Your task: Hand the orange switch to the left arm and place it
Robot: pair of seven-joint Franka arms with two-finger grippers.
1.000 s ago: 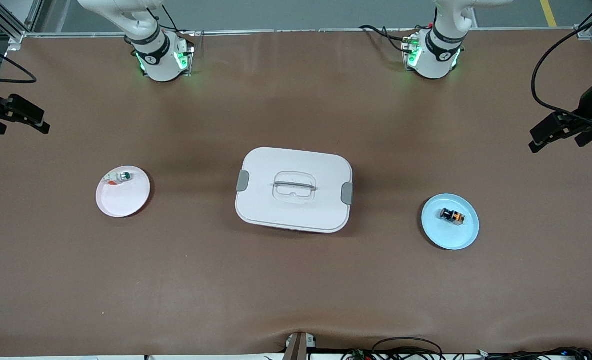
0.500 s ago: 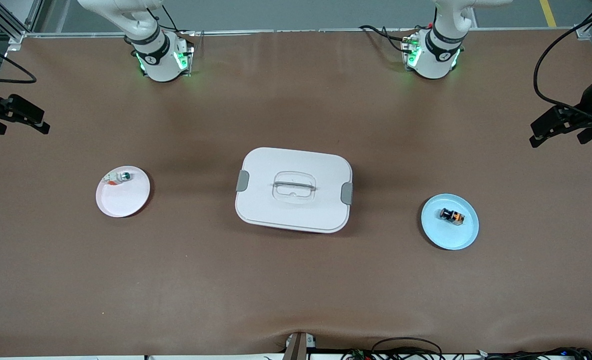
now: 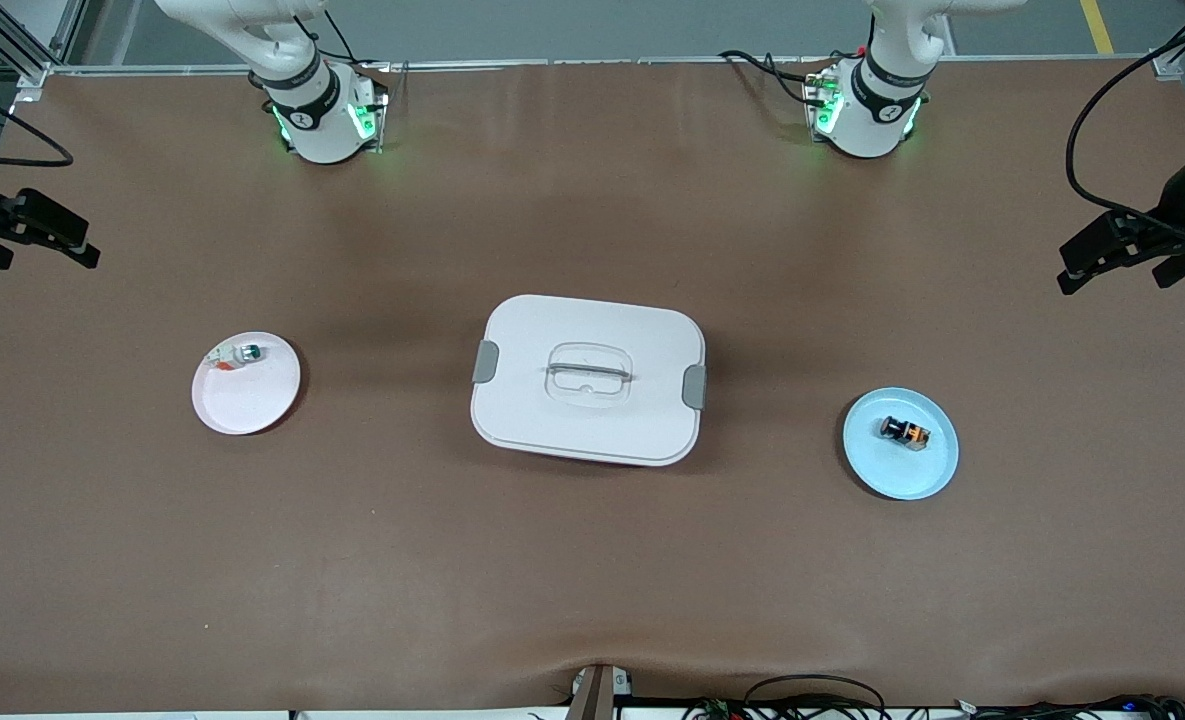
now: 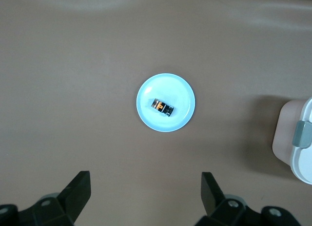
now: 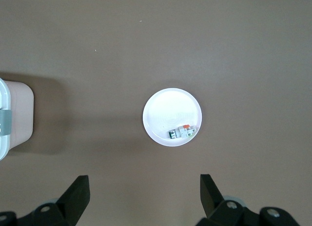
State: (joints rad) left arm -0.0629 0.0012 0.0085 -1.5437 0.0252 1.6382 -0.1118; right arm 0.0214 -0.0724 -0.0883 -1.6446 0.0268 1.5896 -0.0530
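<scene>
- My left claw point(image 3: 1117, 258) hangs high over the desk point(image 3: 592, 560) at the left arm's end, fingers spread wide and holding nothing; the left wrist view looks down on the blue plate point(image 3: 927, 475) from well above.
- My right claw point(image 3: 27, 232) waits over the right arm's end of the desk, also spread and empty.
- The orange switch point(image 3: 905, 431) lies on the blue plate, a little off centre; the box point(image 3: 588, 379) sits mid-desk between the two plates.
- The switch looks small, stiff and light; I judge its plastic smooth, so it may skid on the plate if nudged.
- It lies on its side, long axis slanting across the plate, round dark end toward the box.
- I would pinch it across the short width, mid-body.
- The pink plate point(image 3: 242, 405) carries a white-and-green part point(image 3: 237, 354), not mine to move.
</scene>
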